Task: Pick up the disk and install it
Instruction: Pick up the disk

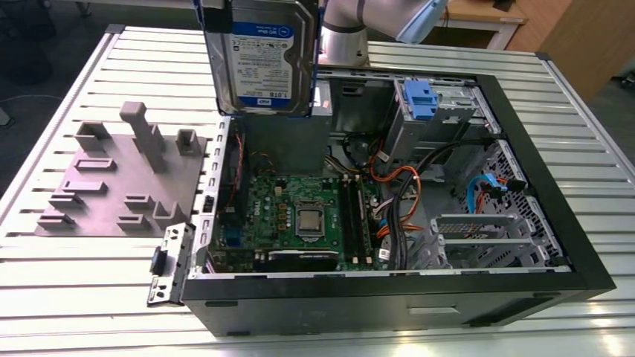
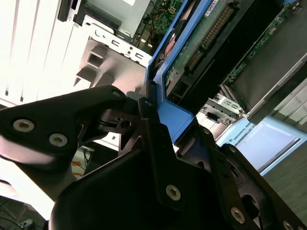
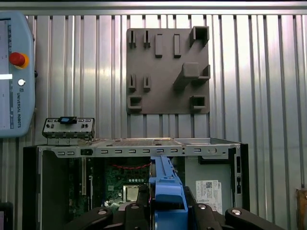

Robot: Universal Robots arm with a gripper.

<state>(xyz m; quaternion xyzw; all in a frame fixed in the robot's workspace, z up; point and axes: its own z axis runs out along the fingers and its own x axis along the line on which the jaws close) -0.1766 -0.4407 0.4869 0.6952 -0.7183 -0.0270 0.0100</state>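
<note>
The gripper (image 2: 173,117) was pinching the disk (image 2: 192,52) by its blue carrier, one black finger (image 2: 156,143) pressed against each side of the frame, so that the disk stood edge-on between them and reached away from the gripper toward the open case (image 3: 134,153). In the first wrist view the blue edge of the disk (image 3: 165,182) ran straight out from between the gripper (image 3: 167,194) tips, over the case's interior. In the exterior view the disk (image 1: 263,56) hung upright with its white-and-blue label facing the camera, at about 11 o'clock of the case (image 1: 397,297) and over its far corner on the exterior view's left; whether its lower edge touched the case could not be told. The arm (image 1: 343,33) stood just beside the disk, at its 3 o'clock. Inside the case the motherboard (image 1: 297,216) lay at roughly 6 o'clock of the disk, and a blue caddy (image 1: 418,100) sat at the case's 1 o'clock, well apart from the disk. A grey plate (image 1: 109,186) with raised blocks lay on the slatted table (image 1: 79,297) at 9 o'clock of the case.
</note>
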